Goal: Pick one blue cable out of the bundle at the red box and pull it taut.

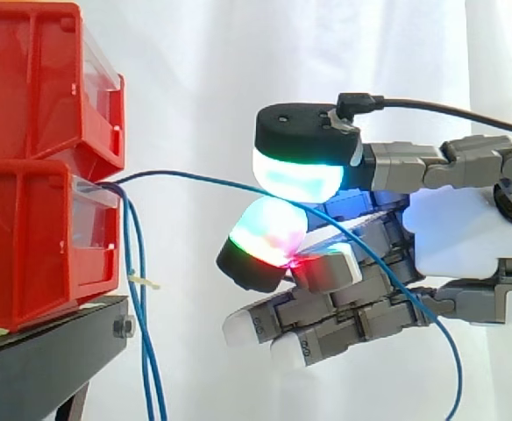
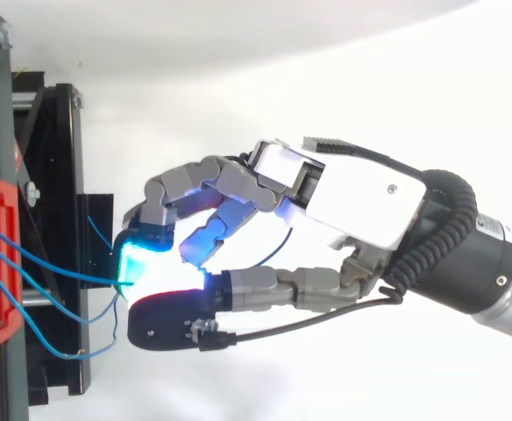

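Pinching blue cable (image 1: pixel 203 179) between glowing pads (image 1: pixel 295 175), hand (image 1: pixel 453 232) at 3 o'clock from red box (image 1: pixel 28 237); bundle (image 1: pixel 142 333) hangs toward 6 o'clock.

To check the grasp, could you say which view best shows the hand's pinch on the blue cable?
The side view: the blue cable passes from the red box between the hand's glowing pads. In the top view the pads cover that contact.
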